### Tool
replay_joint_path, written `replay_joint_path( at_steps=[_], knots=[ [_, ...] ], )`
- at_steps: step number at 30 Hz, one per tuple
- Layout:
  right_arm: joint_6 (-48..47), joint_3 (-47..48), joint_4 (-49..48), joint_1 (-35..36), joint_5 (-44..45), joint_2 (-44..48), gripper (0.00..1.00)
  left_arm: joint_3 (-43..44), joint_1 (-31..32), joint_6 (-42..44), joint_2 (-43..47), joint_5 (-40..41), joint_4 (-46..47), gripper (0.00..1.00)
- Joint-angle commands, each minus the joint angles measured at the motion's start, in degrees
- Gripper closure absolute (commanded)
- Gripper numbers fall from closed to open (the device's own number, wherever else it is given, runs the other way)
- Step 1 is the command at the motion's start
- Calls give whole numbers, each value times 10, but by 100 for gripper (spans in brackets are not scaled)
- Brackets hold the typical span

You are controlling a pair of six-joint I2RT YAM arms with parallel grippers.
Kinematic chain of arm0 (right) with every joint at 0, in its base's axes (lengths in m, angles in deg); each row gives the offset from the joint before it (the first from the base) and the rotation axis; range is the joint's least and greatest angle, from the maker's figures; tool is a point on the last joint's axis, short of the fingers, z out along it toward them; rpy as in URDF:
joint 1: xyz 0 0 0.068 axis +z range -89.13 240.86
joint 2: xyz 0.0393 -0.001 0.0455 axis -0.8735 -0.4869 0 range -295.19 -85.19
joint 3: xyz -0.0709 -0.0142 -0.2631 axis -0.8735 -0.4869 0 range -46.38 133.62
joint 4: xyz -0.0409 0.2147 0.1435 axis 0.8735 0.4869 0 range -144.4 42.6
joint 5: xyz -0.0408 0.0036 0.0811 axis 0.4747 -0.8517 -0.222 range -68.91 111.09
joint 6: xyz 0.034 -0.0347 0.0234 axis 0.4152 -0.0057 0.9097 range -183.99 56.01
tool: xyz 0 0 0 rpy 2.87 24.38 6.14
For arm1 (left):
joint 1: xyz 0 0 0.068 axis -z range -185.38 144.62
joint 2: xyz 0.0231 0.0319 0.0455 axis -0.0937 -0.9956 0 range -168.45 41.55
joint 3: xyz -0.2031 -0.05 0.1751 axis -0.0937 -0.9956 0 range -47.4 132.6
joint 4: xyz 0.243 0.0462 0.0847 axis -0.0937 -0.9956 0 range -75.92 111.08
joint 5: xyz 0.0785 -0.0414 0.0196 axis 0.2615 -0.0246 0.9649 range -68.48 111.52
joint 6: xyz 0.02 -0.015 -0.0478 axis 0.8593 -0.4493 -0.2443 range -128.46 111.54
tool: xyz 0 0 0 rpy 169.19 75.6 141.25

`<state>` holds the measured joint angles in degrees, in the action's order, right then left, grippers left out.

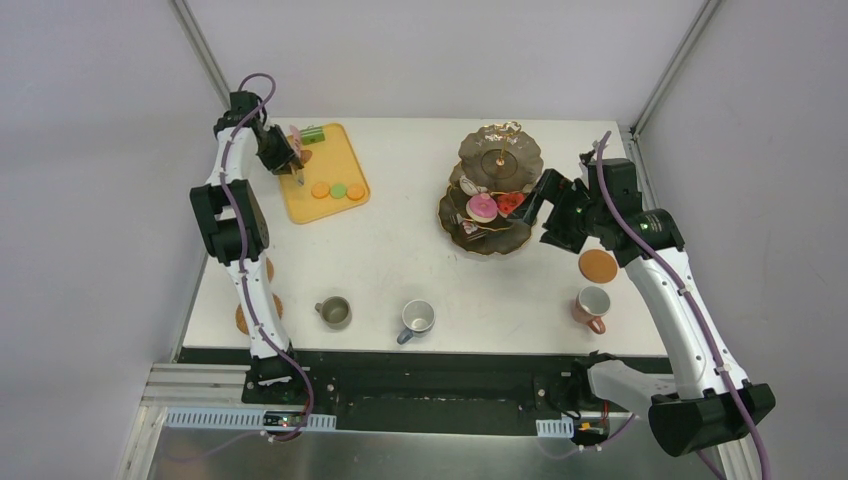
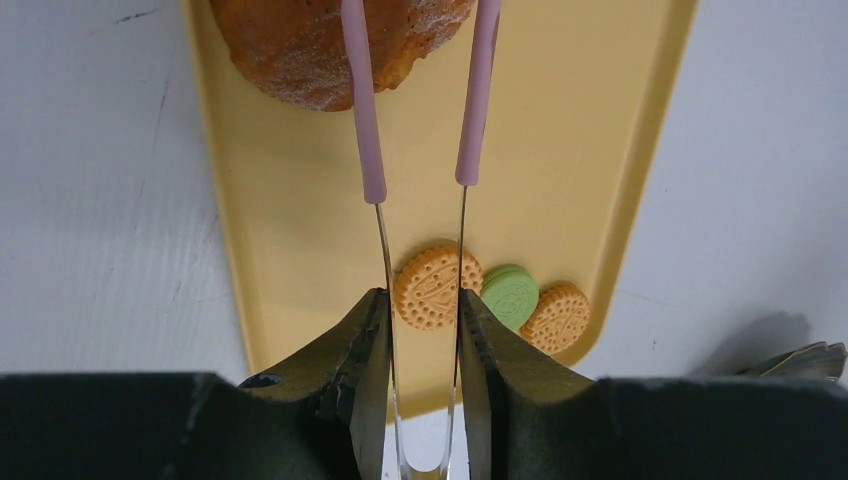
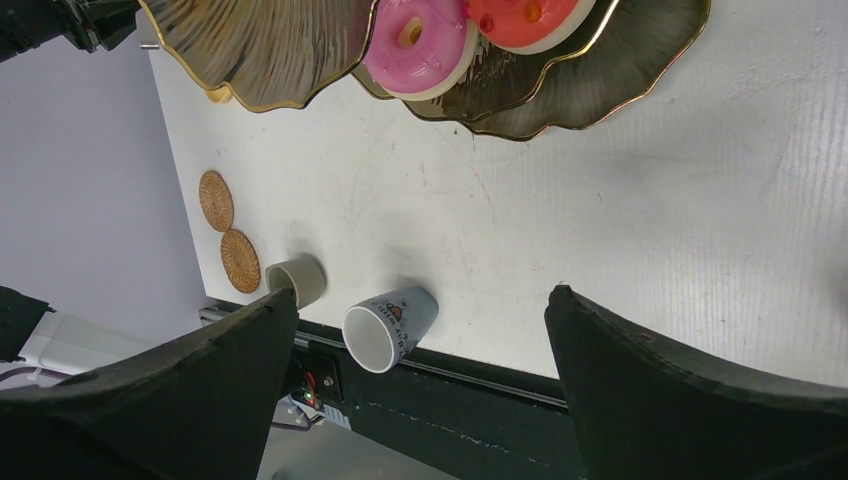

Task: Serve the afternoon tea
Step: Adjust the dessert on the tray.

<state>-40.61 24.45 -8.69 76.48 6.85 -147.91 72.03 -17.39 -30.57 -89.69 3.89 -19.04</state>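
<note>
At upper left of the overhead frame, the left claw [image 2: 422, 305] is clamped on the tongs [image 2: 470, 120] above the tray [image 2: 290, 230], which carries a cake [image 2: 300, 50] and macarons [image 2: 510, 295]. At centre right, the right claw [image 3: 422, 295] is spread wide and holds nothing, beside the stand [image 3: 620, 70] carrying doughnuts [image 3: 415, 45].

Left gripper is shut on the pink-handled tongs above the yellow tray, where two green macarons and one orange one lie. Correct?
The colours are swapped: the left wrist view shows two orange macarons and one green macaron on the yellow tray. The left gripper is indeed shut on the pink-handled tongs above it.
</note>
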Motion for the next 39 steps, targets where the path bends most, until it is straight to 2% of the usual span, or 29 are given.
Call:
replay_joint_path(
  at_steps=[1, 12, 18, 24, 29, 31, 39],
  knots=[
    [-3, 21, -2, -2, 6, -2, 1, -36, 7, -14, 35, -31, 40, 72],
    [-1, 7, -13, -3, -5, 5, 1, -90, 44, 18, 92, -31, 28, 72],
    [-3, 3, -12, -5, -5, 13, 1, -135, 47, 8, 154, -23, 46, 72],
    [-2, 4, -12, -6, -10, 8, 1, -81, 34, 21, 129, -14, 19, 71],
    [0, 8, -9, -6, -4, 8, 1, 49, 30, 59, 30, -38, -56, 72],
    [2, 10, -8, -5, -2, 7, 1, 86, 31, 72, 9, -22, -78, 71],
    [8, 14, -15, -6, -5, -9, 1, 48, 33, 82, 10, -35, -33, 76]
  ],
)
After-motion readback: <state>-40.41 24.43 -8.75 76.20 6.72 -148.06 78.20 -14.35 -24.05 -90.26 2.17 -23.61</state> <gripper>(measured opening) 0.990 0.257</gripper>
